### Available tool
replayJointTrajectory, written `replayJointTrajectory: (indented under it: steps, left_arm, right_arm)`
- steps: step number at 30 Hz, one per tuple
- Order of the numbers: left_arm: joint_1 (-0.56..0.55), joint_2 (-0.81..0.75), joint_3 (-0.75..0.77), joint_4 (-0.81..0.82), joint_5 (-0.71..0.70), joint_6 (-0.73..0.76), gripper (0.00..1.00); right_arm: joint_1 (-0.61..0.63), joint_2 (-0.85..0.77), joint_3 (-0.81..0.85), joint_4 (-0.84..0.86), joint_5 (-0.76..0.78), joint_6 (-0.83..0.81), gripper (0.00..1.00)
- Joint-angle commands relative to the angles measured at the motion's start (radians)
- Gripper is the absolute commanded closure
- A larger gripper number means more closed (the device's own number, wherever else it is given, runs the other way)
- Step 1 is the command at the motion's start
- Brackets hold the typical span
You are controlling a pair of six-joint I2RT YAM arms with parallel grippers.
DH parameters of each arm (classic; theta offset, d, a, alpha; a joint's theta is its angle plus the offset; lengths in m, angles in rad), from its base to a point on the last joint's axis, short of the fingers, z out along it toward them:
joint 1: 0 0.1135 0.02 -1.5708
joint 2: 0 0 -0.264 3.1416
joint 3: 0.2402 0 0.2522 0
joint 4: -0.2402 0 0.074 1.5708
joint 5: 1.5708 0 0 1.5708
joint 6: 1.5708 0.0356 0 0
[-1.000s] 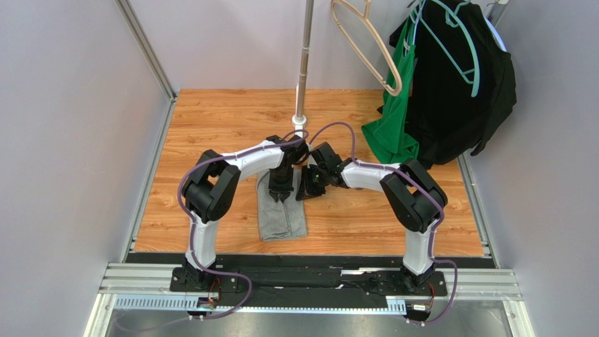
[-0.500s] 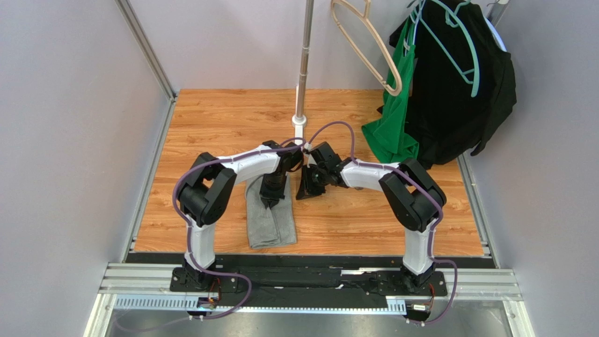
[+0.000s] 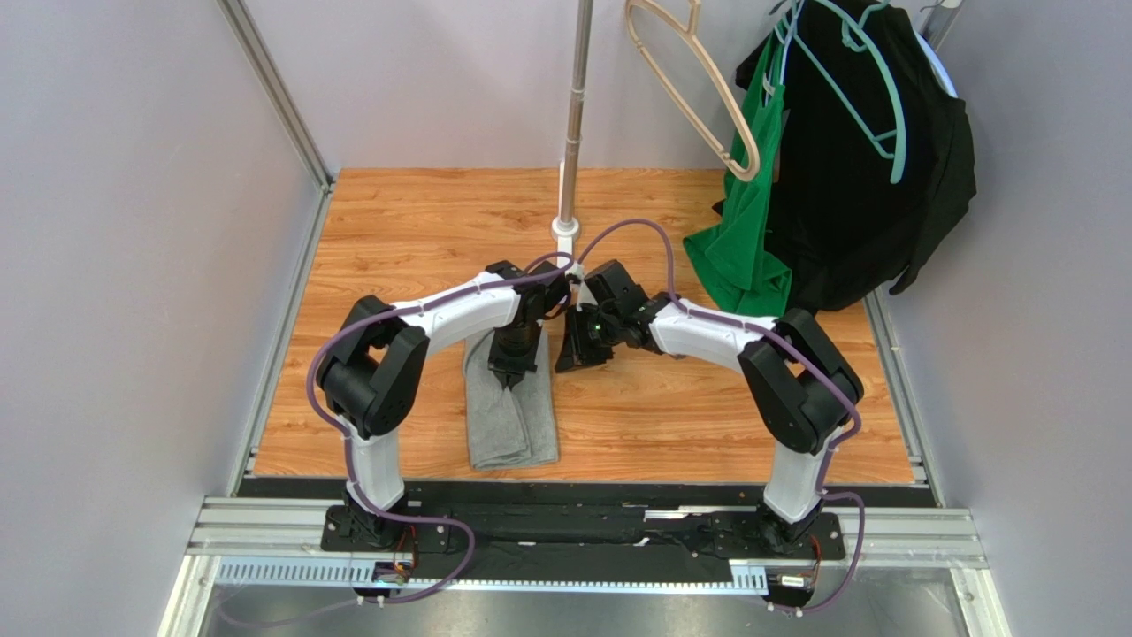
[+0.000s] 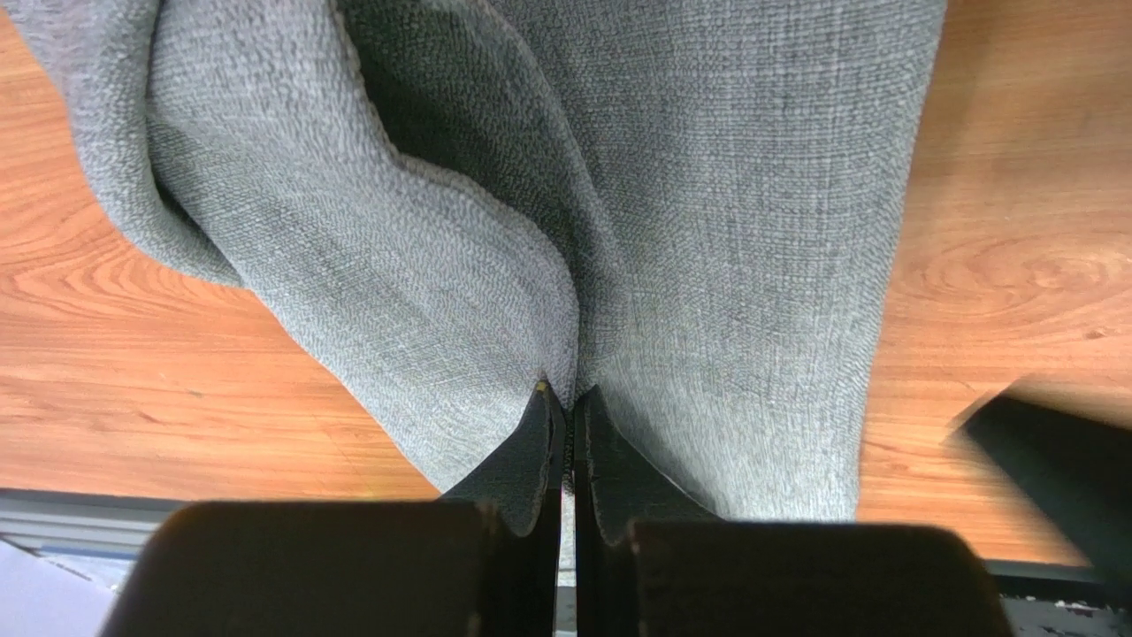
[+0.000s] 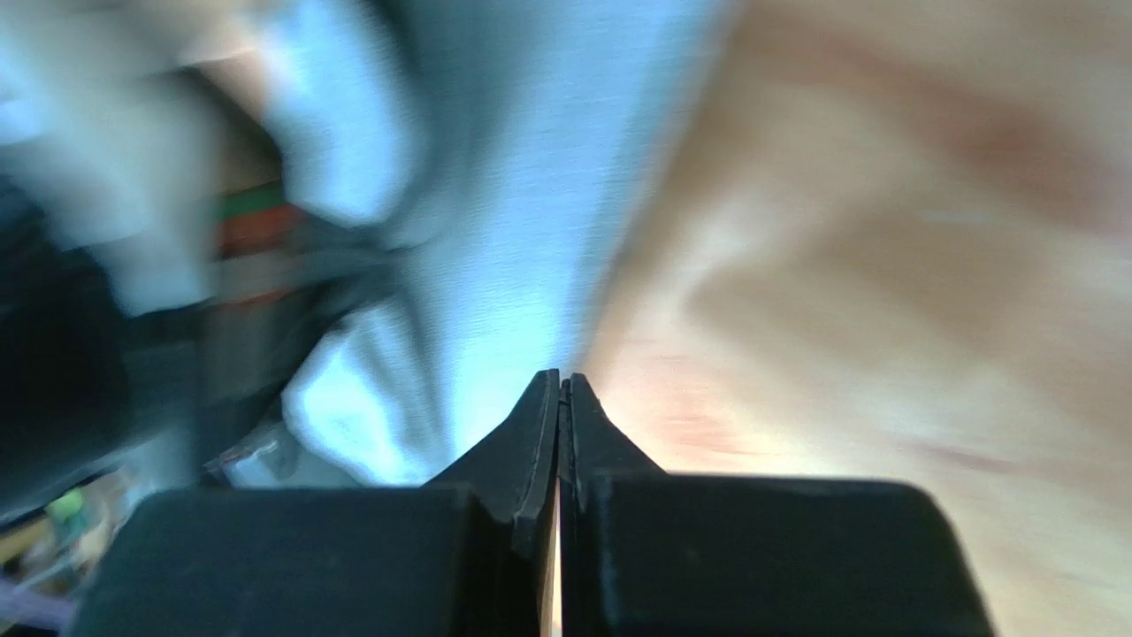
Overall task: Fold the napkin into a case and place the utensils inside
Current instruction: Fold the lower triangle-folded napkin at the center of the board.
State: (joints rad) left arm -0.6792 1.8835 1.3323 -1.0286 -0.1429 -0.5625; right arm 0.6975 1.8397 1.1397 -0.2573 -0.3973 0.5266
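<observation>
1. the left gripper, whose jaws stood apart over the cloth a second ago, has now closed tight. it pinches a raised ridge of the large, heather-grey, woven cloth napkin.
2. in that same second the napkin slid a little to the left across the orange-brown wooden tabletop. it lies as a long, narrow, layered strip running from the left gripper towards the near edge.
3. we judge that the folding is not finished: with a layer pinched, the next move could be to lift or drag it over and tidy the fold.
4. the right gripper is closed flat with nothing between its jaws, near the strip's far end. its own view is blurred.
5. we see no cutlery in any view, so the filling step looks some way off.
6. the silvery metal stand pole rises just behind both wrists and could hamper a high lift. the hanging green garment and black garment are well off to the right.
</observation>
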Motion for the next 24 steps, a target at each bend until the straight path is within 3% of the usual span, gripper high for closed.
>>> replayJointTrajectory:
  steps: [1,6,24]
  left_arm:
    - [0.006,-0.058,0.01,-0.005,0.022,-0.001,1.0]
    - [0.006,-0.072,-0.011,-0.007,0.035,0.006,1.0]
    - [0.024,-0.139,-0.078,-0.002,0.005,0.004,1.0]
  right_arm:
    - [0.076,-0.039,-0.009,0.142,-0.17,0.12,1.0]
    - [0.125,0.052,-0.026,0.248,-0.198,0.196,1.0]
    - [0.05,0.177,-0.092,0.237,-0.08,0.165,1.0]
